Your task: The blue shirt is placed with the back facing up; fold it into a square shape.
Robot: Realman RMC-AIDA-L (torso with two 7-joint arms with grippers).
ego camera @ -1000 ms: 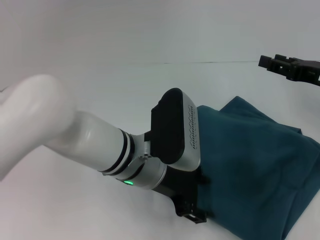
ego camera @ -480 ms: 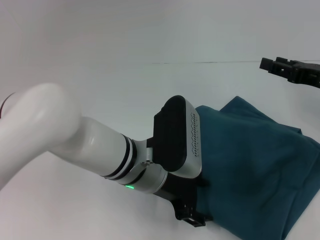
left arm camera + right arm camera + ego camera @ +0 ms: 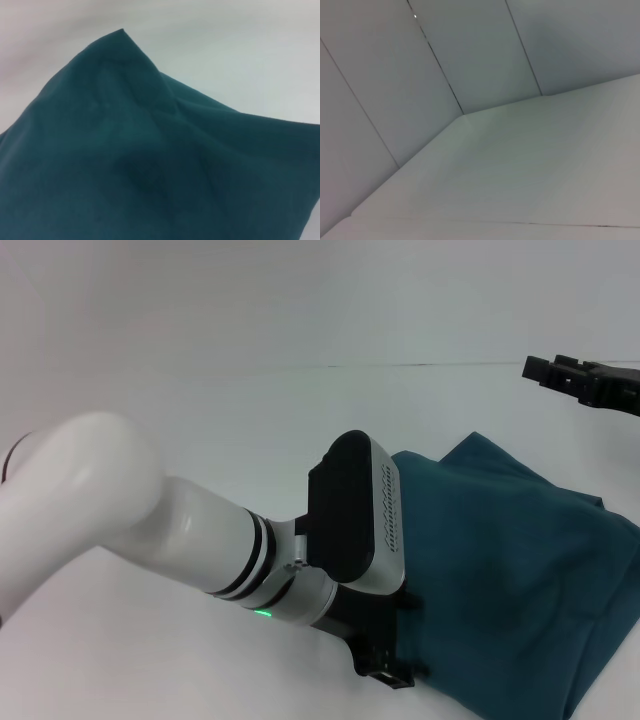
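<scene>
The blue shirt point(image 3: 510, 570) lies as a partly folded, rumpled heap on the right half of the white table point(image 3: 200, 420), one corner peaking toward the back. My left gripper point(image 3: 385, 665) is low at the shirt's left edge near the front, against the cloth, with its tip showing below the wrist body. In the left wrist view the blue shirt point(image 3: 150, 165) fills most of the picture, with a raised fold and the pale table behind it. My right gripper point(image 3: 560, 375) hangs high at the far right, well clear of the shirt.
The white table top stretches bare to the left and behind the shirt. The right wrist view shows only the pale table surface point(image 3: 520, 170) and panelled wall point(image 3: 470, 50). My left arm's thick white forearm point(image 3: 150, 520) crosses the front left.
My left arm's elbow has swung slightly right and the wrist has sunk a little toward the shirt's edge. The shirt and the right arm look unchanged.
</scene>
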